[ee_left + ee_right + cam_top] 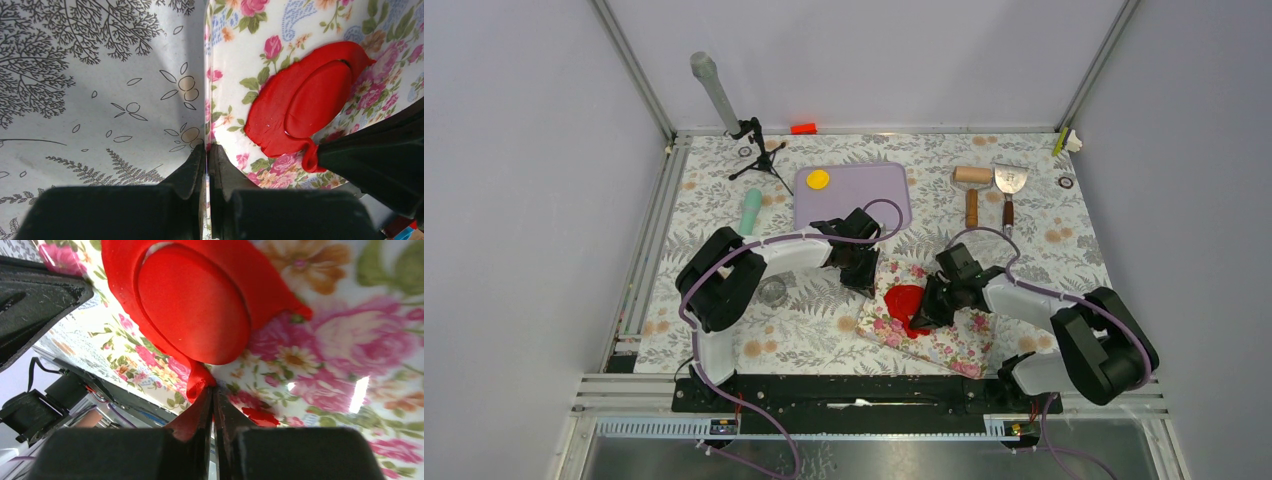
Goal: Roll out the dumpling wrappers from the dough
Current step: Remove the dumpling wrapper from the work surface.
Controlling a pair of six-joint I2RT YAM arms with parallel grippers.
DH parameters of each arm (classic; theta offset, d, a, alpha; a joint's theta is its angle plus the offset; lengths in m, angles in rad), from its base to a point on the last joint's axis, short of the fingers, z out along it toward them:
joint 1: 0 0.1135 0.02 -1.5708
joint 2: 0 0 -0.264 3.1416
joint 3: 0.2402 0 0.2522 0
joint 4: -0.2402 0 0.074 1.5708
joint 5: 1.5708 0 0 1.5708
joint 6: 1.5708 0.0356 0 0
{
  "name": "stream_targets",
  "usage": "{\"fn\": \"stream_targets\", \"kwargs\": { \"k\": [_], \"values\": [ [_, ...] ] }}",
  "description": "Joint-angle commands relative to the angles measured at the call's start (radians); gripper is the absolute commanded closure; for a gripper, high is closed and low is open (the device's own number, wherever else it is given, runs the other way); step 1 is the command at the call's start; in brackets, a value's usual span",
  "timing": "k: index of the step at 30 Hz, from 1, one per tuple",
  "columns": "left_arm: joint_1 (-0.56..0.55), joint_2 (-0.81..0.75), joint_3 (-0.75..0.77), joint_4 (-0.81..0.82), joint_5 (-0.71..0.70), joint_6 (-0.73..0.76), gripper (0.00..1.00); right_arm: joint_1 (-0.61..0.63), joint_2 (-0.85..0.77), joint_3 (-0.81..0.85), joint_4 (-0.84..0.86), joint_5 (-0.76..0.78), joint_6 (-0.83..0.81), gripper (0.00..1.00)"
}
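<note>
Left gripper [206,147]: mine, jaws closed to a thin slit. The tips sit right on the left edge of the floral mat [235,50]. I cannot tell whether they nip that edge or only rest against it.
Right gripper [214,390]: mine, jaws pinched narrow on a thin tail of the red dough [197,382]. The tail lifts off the sheet's rim into my fingertips.
Red dough: flat, irregular sheet lying on the floral mat between my two grippers, toward the mat's left end in the overhead view.
Red wrapper [320,100]: smooth round disc set against the sheet. A cut line runs partly around it, and a small gap shows at one side. It is lying flat, partly ringed by the rest of the sheet.
Yellow wrapper [818,179]: small round disc at the left corner of the lilac board [864,185], well apart from the red dough.
Floral mat, placement: lies at a slant on the fern-print table cover [100,100], near my bases.
Rolling pin [972,190]: wooden, on the table cover beyond the right gripper.
Scraper [1009,183]: metal blade, wooden handle, just beside the rolling pin.
Mint-green tool [751,210]: left of the lilac board.
Red-orange block [803,128]: at the far table edge.
</note>
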Motion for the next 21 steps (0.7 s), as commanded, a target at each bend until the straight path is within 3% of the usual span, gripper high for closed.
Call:
{"fn": "stream_targets", "kwargs": {
  "k": [1,10,21],
  "values": [
    [-0.004,0.1,-0.072,-0.078,-0.104,0.042,1.0,0.058,0.052,0.019,0.027,-0.018,0.024,0.92],
    [-0.004,0.102,-0.075,-0.078,-0.108,0.039,1.0,0.08,0.055,0.062,-0.009,-0.017,-0.007,0.92],
    [-0.004,0.088,-0.08,-0.074,-0.116,0.038,1.0,0.08,-0.093,0.053,-0.088,0.024,-0.057,0.88]
  ]
}}
